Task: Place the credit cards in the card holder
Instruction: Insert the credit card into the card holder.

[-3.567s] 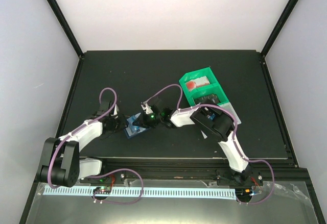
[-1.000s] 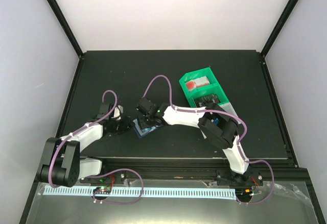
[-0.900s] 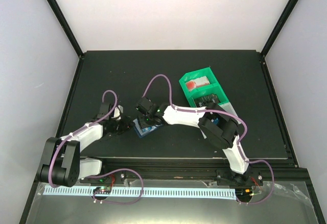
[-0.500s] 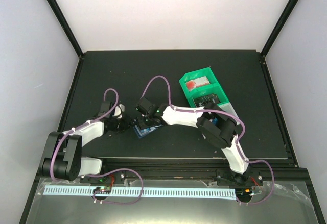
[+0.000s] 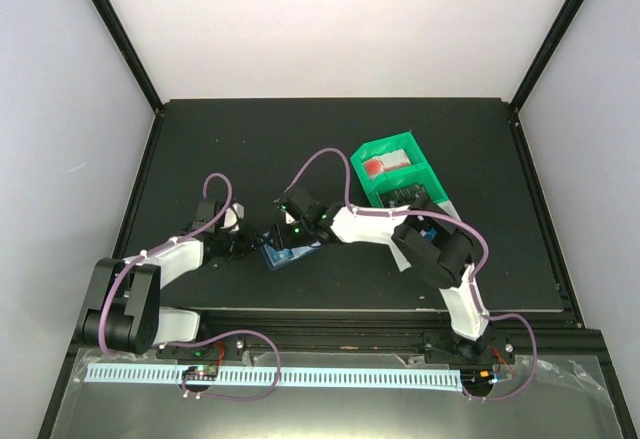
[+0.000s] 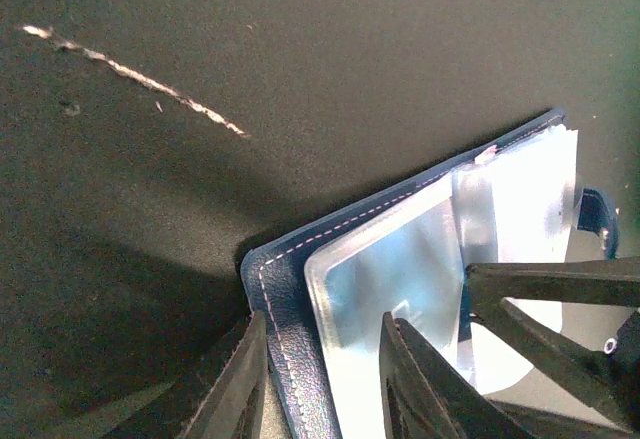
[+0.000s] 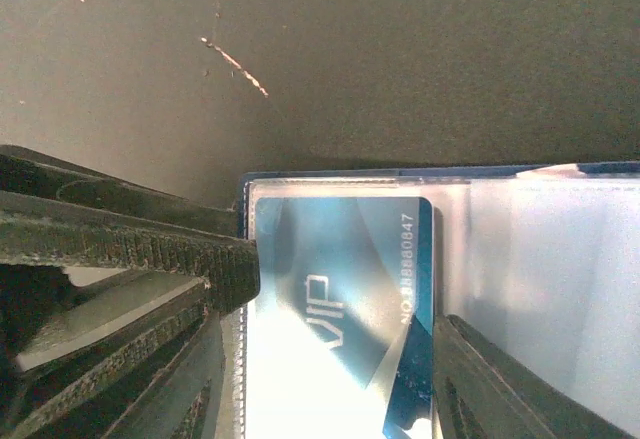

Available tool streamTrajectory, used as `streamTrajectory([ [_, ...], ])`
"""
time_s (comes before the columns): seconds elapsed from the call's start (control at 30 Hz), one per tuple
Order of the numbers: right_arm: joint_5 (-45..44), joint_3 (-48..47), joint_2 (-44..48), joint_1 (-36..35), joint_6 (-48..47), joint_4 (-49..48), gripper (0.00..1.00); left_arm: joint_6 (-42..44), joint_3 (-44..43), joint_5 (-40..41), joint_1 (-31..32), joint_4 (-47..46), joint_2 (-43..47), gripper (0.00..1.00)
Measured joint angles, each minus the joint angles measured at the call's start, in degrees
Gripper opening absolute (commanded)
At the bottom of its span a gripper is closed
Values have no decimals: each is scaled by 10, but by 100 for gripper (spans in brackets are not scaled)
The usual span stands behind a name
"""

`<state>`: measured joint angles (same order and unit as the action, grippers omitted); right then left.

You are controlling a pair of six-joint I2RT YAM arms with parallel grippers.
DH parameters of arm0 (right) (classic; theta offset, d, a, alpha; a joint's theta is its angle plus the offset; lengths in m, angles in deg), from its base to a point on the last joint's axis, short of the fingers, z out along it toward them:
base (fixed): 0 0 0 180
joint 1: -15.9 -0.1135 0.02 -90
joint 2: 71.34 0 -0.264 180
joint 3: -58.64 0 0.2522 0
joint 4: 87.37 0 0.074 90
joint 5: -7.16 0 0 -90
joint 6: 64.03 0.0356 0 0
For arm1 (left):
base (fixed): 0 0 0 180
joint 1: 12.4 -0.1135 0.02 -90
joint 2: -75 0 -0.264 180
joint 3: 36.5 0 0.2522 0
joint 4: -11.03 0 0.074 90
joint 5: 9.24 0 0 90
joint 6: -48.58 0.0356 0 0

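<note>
Right wrist: right tool [image 7: 342, 304] is open over the card holder [image 7: 560, 259]; left tool [image 6: 322, 359], cannot tell. The credit card lies straight in the pocket.

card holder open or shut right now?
Open. The card holder lies spread flat, navy cover underneath, with its clear pockets facing up in both wrist views. A blue VIP card shows at one pocket.
</note>
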<state>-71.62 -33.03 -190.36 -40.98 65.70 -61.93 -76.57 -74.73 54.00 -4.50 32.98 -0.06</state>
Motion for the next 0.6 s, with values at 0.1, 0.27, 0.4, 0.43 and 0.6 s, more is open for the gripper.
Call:
streamTrajectory([
  [0.1,30,30,16,17,18,-34,58,1,4,0,0,-2,5,37],
  [0.27,17,45,43,31,20,-36,59,5,16,21,1,20,42,47],
  [0.4,-8,58,94,39,9,-19,59,3,17,55,1,62,101,54],
  [0.43,-13,73,119,45,6,-17,59,3,17,65,1,76,123,56],
  [0.6,-63,126,256,92,-24,23,64,5,-3,89,1,133,221,65],
])
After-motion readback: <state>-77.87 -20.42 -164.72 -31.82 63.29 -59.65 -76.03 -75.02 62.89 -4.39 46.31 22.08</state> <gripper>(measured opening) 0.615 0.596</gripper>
